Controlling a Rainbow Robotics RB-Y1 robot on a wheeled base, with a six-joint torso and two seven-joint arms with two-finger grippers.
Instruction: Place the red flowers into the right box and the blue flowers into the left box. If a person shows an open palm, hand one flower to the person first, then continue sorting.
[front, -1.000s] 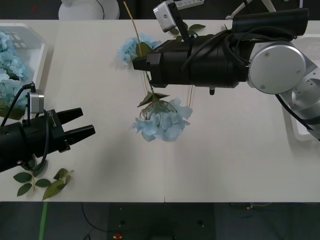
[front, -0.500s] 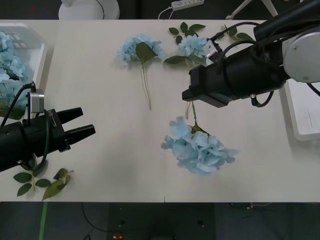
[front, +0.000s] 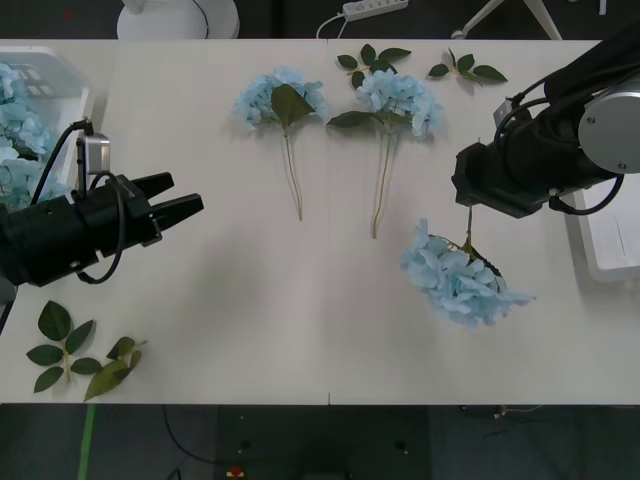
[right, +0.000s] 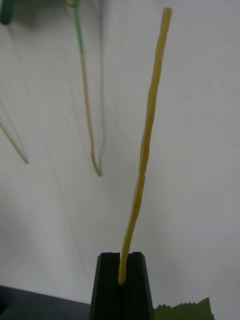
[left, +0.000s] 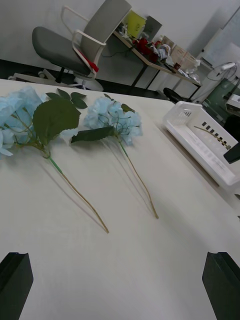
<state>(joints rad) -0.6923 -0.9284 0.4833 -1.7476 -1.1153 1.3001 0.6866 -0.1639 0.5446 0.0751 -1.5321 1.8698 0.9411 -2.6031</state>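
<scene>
Rightward since earlier goes the right pincer (front: 470, 200), clenched on a blue flower (front: 462, 282) (toward right box (front: 600, 240)); left pincer (front: 180, 203) released; two stems (front: 285, 100) left beside it, several in left box (front: 60, 70).

I see loose leaf sprigs (front: 85, 355) on the white tabletop (front: 250, 300), a power strip (front: 375, 8) behind, an office chair (left: 75, 45) beyond.

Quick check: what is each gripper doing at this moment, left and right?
Left gripper: open, holding nothing, above the table.
Right gripper: closed on the stalk of a blue flower, head hanging down.
</scene>
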